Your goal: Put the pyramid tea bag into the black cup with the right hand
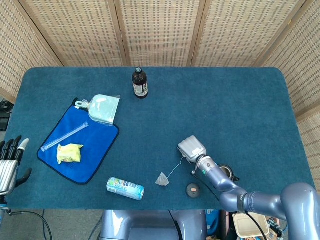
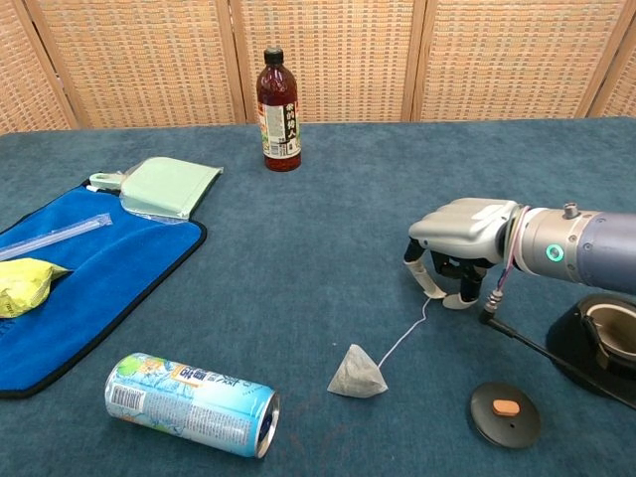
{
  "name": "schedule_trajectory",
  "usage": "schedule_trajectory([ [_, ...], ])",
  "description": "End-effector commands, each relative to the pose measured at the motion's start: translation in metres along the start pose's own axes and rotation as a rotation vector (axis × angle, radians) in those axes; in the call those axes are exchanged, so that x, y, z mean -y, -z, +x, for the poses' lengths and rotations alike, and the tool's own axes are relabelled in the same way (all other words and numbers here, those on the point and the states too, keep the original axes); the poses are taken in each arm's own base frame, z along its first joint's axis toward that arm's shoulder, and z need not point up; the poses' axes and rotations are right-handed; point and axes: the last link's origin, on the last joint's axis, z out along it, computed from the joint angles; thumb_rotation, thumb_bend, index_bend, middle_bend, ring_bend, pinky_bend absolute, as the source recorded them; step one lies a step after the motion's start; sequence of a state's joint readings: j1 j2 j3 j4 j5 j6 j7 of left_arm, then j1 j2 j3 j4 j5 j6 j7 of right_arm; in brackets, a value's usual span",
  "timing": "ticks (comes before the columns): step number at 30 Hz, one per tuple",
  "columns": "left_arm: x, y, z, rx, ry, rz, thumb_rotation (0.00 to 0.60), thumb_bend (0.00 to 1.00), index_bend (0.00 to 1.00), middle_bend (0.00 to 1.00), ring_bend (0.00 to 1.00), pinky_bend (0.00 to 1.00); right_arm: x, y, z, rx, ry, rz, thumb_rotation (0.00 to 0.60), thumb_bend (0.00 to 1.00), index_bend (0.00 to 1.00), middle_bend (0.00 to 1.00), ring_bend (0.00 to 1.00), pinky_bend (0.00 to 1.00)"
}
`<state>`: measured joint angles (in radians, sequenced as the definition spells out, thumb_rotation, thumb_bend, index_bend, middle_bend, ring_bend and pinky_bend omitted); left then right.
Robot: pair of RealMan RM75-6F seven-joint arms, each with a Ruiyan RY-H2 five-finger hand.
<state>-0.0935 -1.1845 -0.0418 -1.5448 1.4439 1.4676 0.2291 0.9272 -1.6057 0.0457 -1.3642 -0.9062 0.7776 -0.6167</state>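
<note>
Pyramid tea bag (image 2: pixel 357 375) on table | right hand (image 2: pixel 459 238) palm-down, fingertips pinching its string tag (image 2: pixel 433 290)

The table (image 1: pixel 240 100) is covered with a dark blue-green carpet-like surface. A dark bottle (image 2: pixel 280 96) with a black cap stands upright near the far edge. A blue cloth (image 1: pixel 95 150) lies flat at the left, and a pale green dustpan (image 2: pixel 169 187) overlaps its far corner. A printed drink can (image 2: pixel 191 403) lies on its side near the front edge. The pyramid tea bag (image 2: pixel 357 373) rests right of the can, its string trailing toward the far right. A round black lid (image 2: pixel 506 413) lies flat further right. The black cup (image 2: pixel 601 346) sits at the right front, apparently on the table.
</note>
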Motion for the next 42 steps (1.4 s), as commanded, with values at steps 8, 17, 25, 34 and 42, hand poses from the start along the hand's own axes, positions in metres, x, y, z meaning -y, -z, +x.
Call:
schedule_trajectory([
  [8,0.0014,0.0006,-0.0011,0.002,0.001,0.004,0.6,0.35,0.0,0.0,0.0,0.0,0.0018,-0.0018,-0.0002,-0.003,-0.004,0.0,0.6,0.52,0.58,0.99,1.0,1.0],
  [17,0.0019,0.0007,-0.0017,0.003,0.002,0.005,0.6,0.35,0.0,0.0,0.0,0.0,0.0026,-0.0027,0.0,-0.006,-0.008,0.001,0.6,0.58,0.58,0.99,1.0,1.0],
  [25,0.0022,0.001,-0.002,0.003,0.002,0.006,0.6,0.35,0.0,0.0,0.0,0.0,0.0025,-0.0021,0.0004,-0.011,-0.014,0.002,0.6,0.59,0.59,1.0,1.0,1.0],
  [34,0.0028,0.0013,-0.0019,0.002,0.003,0.009,0.6,0.35,0.0,0.0,0.0,0.0,0.0021,0.0005,0.0017,-0.023,-0.032,0.003,0.6,0.6,0.6,1.0,1.0,1.0],
  [42,0.0014,0.0015,-0.0011,-0.002,0.003,0.006,0.6,0.35,0.0,0.0,0.0,0.0,-0.0014,0.0062,0.0072,-0.052,-0.051,0.0,0.6,0.61,0.62,1.0,1.0,1.0],
])
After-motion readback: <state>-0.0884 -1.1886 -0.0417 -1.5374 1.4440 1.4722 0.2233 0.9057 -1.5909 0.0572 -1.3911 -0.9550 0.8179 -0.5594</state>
